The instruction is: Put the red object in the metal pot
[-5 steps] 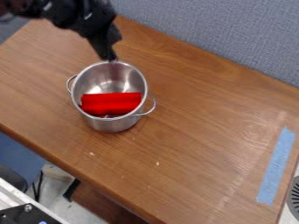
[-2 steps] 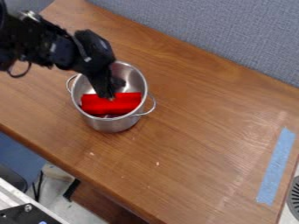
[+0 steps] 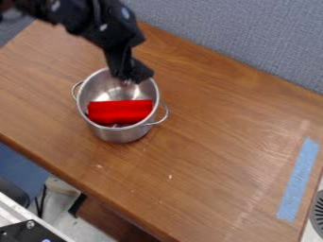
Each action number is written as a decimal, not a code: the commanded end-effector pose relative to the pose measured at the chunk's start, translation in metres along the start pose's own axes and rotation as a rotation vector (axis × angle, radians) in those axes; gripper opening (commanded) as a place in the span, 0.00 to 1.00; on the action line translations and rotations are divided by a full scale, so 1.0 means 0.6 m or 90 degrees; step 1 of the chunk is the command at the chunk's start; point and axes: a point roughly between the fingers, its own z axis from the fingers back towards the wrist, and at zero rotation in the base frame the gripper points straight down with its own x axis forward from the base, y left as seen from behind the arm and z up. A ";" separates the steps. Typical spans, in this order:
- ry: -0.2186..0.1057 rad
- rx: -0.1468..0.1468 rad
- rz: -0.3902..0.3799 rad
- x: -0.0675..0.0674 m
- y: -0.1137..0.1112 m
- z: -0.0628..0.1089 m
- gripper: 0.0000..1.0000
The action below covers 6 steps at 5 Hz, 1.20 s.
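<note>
Overhead camera, the only view supplied.

Change observed: a moment ago the gripper (image 3: 131, 72) was down inside the pot (image 3: 121, 109), directly over the red piece (image 3: 123, 112). It has since lifted and now sits above the pot's far rim, with the arm (image 3: 89, 21) reaching in from the upper left. The red piece has not travelled with it. It lies in the near half of the pot, flat face up, inside the rim on all visible sides.

Meaning for the task: judged from its position, the red piece is already placed in the pot, and the placing step appears complete. What remains, if anything, is to clear the arm away.

Jaws: the two dark fingers (image 3: 142, 71) are close together at the tips. Nothing is between them. They hold nothing and do not touch the red piece. Whether a fingertip brushes the pot's far rim cannot be told at this resolution.

Surroundings: the pot stands upright on the wooden table (image 3: 228, 123), left of centre. A strip of blue tape (image 3: 297, 178) lies well apart, near the right edge.
</note>
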 end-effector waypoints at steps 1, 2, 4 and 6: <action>-0.031 -0.021 -0.061 0.067 0.030 0.042 0.00; -0.028 0.020 -0.028 0.069 0.011 0.029 0.00; -0.044 -0.026 -0.074 0.076 -0.033 0.028 0.00; -0.081 -0.119 -0.195 0.098 -0.020 0.038 0.00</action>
